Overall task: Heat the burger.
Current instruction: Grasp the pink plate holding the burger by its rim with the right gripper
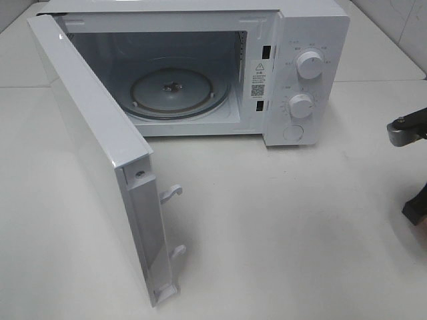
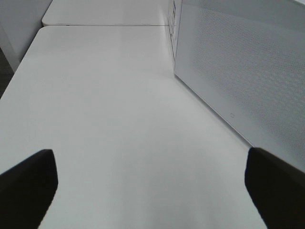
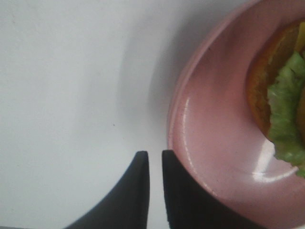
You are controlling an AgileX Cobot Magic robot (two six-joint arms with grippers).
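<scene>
The round burger (image 3: 281, 105), golden-brown bun over frilly green lettuce, sits on a glossy pink round plate (image 3: 209, 143), cut off at the right wrist view's edge. The right gripper (image 3: 155, 160) sits at the plate's rim, fingers nearly together, gripping nothing visible. The white microwave oven (image 1: 293, 73) stands open, holding only its glass turntable (image 1: 177, 90). The left gripper (image 2: 152, 183) is spread wide, empty.

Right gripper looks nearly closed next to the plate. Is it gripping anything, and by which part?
Cannot be told. The right gripper has its fingers almost together at the pink plate's rim, one finger overlapping it, but nothing shows between them. The left gripper is open, empty.
</scene>
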